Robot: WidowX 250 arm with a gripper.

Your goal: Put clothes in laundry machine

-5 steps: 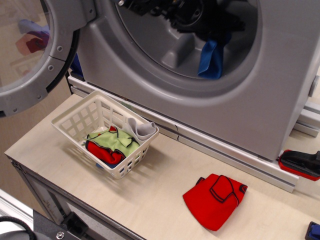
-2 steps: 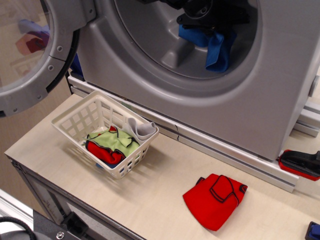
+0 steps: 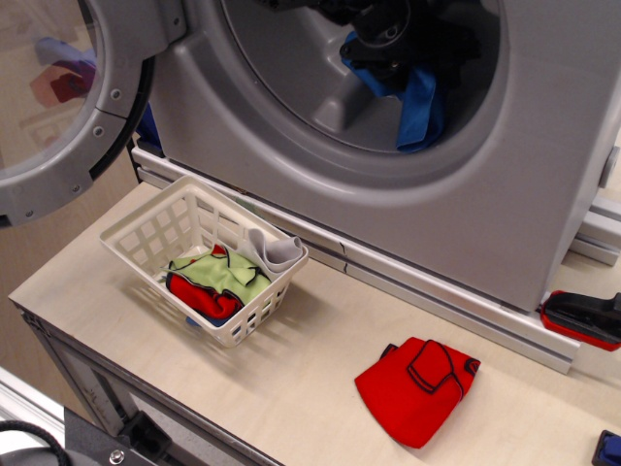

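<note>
The silver-grey laundry machine (image 3: 505,214) stands at the back with its round glass door (image 3: 58,126) swung open to the left. My black gripper (image 3: 388,39) is inside the drum mouth, shut on a bright blue cloth (image 3: 422,102) that hangs from it over the drum's lower lip. A red cloth with black trim (image 3: 417,383) lies flat on the table at the front right. In the white lattice basket (image 3: 146,218) lie a light green cloth (image 3: 218,274), a red one (image 3: 199,293) and a pale grey one (image 3: 272,250).
The basket stands on the beige table (image 3: 320,340) at the left, close to the machine's base rail (image 3: 427,286). A red and black object (image 3: 582,318) lies at the right edge by the rail. A small blue thing (image 3: 609,449) shows at the bottom right corner.
The gripper has hardly moved inside the drum with the blue cloth. The cloth hung straight down before and now spreads wider under the gripper. The basket and the red cloth have not moved.
</note>
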